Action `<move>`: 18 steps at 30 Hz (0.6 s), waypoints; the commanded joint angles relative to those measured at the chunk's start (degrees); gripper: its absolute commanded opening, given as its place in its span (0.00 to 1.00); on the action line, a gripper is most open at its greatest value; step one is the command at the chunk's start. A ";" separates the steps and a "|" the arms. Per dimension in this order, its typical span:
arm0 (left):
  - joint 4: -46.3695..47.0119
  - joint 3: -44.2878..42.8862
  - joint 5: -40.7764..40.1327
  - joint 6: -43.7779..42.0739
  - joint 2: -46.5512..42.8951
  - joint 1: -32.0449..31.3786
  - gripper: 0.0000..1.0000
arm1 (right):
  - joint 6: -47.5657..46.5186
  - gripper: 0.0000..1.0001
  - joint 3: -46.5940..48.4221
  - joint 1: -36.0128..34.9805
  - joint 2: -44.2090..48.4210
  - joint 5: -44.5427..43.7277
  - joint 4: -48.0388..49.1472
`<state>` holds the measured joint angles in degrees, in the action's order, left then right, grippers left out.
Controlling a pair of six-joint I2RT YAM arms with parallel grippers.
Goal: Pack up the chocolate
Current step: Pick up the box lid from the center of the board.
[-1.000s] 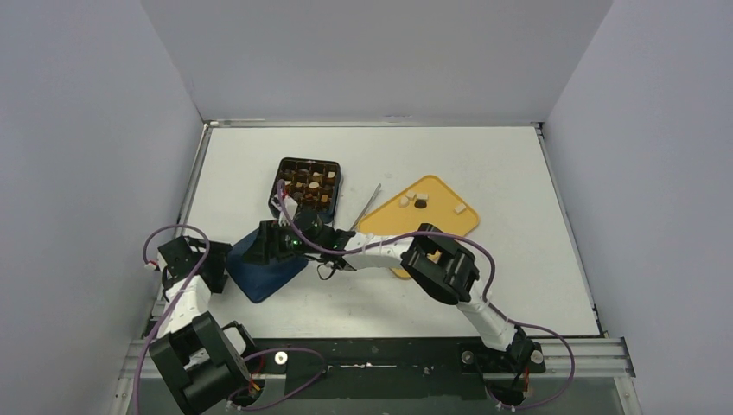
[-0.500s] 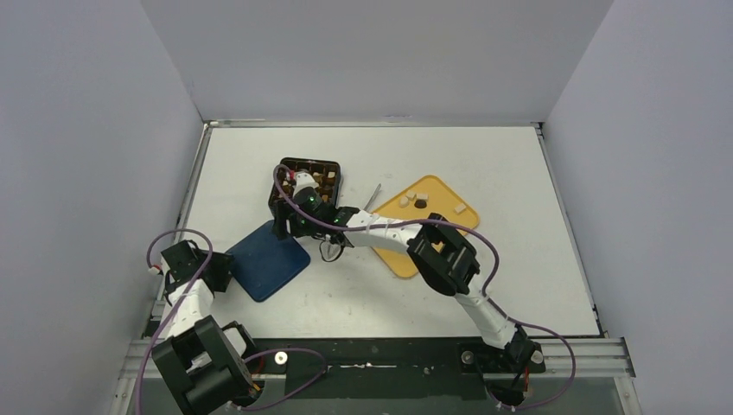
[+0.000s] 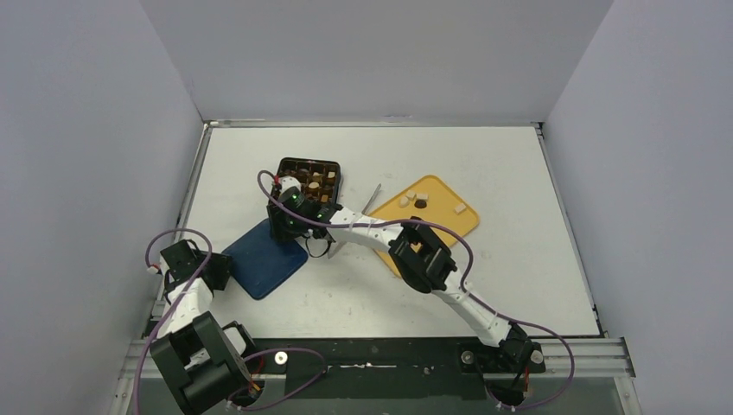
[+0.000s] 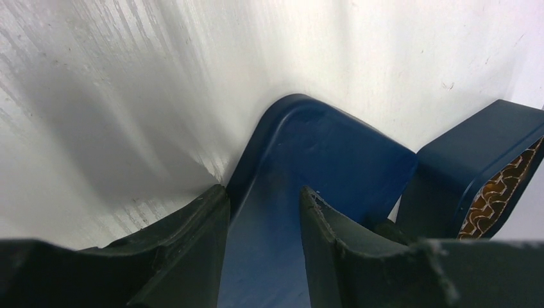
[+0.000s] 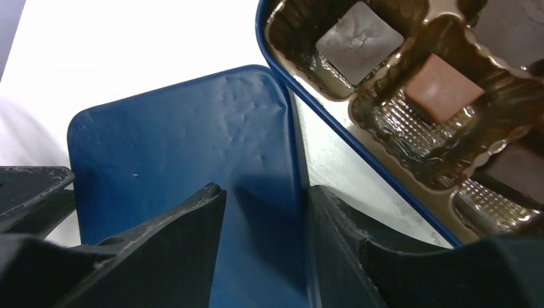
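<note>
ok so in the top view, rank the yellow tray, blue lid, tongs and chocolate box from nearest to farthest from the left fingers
1. blue lid, right at the left fingers
2. chocolate box, just beyond the lid
3. tongs, right of the box
4. yellow tray, farthest right

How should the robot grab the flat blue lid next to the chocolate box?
Pinch its thin rim at a free corner, coming in low from the side. The blue lid lies about flat on the table, so there is little to grab from above. Skip the edge beside the chocolate box; the near-left corner has more room.
</note>
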<state>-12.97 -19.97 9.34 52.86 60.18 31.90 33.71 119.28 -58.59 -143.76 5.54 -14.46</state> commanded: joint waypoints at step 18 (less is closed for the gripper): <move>-4.18 1.41 4.52 1.22 -1.68 -0.50 0.40 | 19.49 0.46 -25.91 -1.97 18.15 25.19 43.31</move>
<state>-13.06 -19.57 5.02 52.31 58.46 32.60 46.94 94.00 -56.16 -133.25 18.39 13.78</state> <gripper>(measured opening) 0.407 0.467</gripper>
